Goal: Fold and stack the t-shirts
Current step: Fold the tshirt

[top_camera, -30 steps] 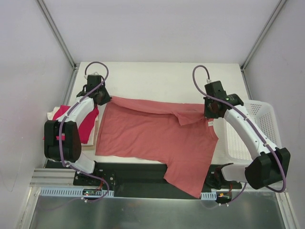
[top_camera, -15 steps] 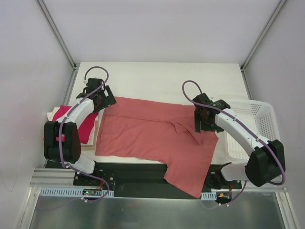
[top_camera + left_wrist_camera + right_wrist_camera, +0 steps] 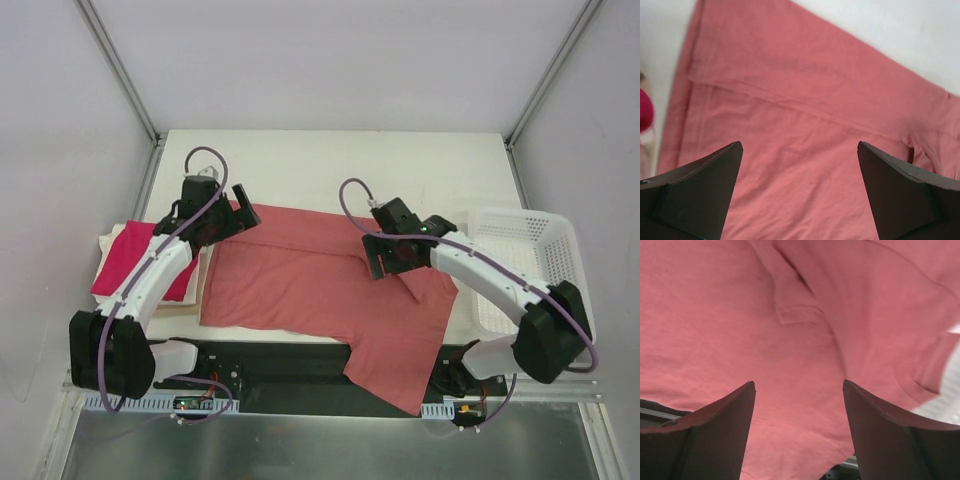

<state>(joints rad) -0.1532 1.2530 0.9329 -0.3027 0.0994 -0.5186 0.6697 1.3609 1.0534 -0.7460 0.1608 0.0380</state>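
Observation:
A salmon t-shirt [image 3: 300,285] lies spread on the white table [image 3: 330,165], one part hanging over the near edge. Its right sleeve is folded inward under my right gripper [image 3: 385,262]. That gripper hovers open over the cloth [image 3: 740,315] with nothing between its fingers [image 3: 715,435]. My left gripper [image 3: 240,215] is wide open above the shirt's far left corner [image 3: 805,100], holding nothing. A folded magenta t-shirt [image 3: 140,262] rests on folded cream ones [image 3: 200,290] at the left edge.
A white mesh basket [image 3: 525,270] stands at the table's right edge, beside the right arm. The stack of folded shirts sits beneath the left arm. Bare table lies beyond the shirt at the back.
Both grippers have opened and let go of the shirt's far edge. The right arm has swung left and inward over the shirt; the left gripper has shifted slightly right.

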